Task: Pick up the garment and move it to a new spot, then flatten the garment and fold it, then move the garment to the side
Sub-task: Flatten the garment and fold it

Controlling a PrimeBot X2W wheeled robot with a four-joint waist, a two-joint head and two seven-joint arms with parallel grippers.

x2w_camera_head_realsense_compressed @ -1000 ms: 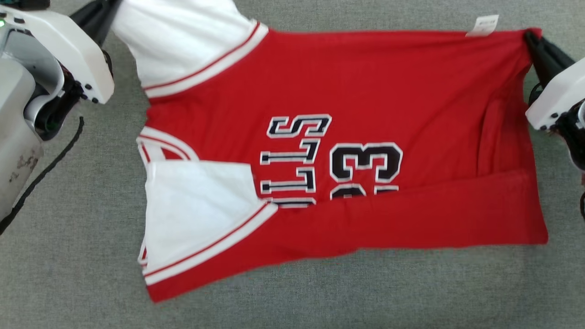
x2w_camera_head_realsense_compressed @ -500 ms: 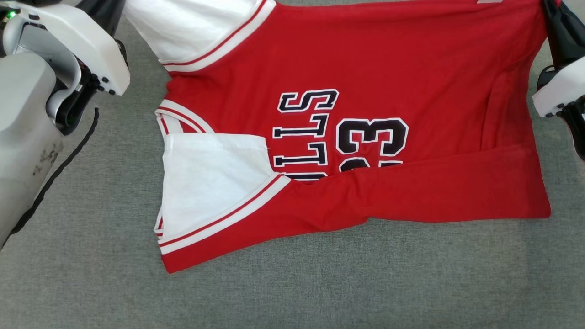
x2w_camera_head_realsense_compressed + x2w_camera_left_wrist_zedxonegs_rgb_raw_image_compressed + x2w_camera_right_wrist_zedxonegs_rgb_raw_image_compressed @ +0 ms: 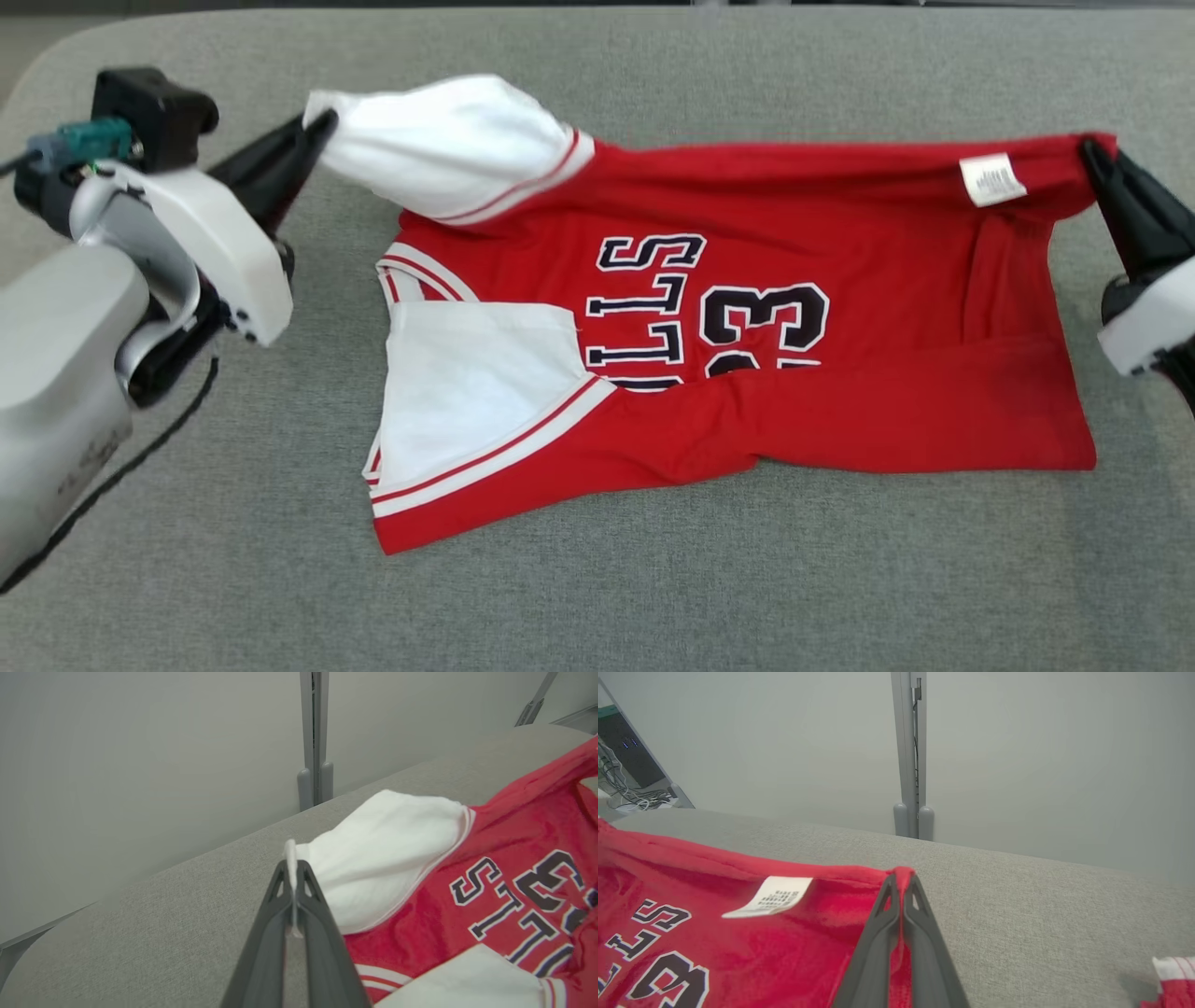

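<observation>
**A:** Where is the garment (image 3: 840,233), and how is it held?

**B:** It is spread across the middle of the grey surface (image 3: 597,607). Its far edge is held raised. The far-left sleeve (image 3: 448,140) is pinched in the closed fingers of the left gripper (image 3: 320,121). The far-right hem corner (image 3: 1060,157) is pinched in the closed fingers of the right gripper (image 3: 1088,151).

**A:** What is judged done?

**B:** Moving and flattening appear finished. The near strip is seen laid over the lower part of the print (image 3: 709,308), so one fold is taken as made.

**A:** What is left?

**B:** The far half is probably to be brought over toward the near side. Any further folds and the move aside are not yet done.
</observation>
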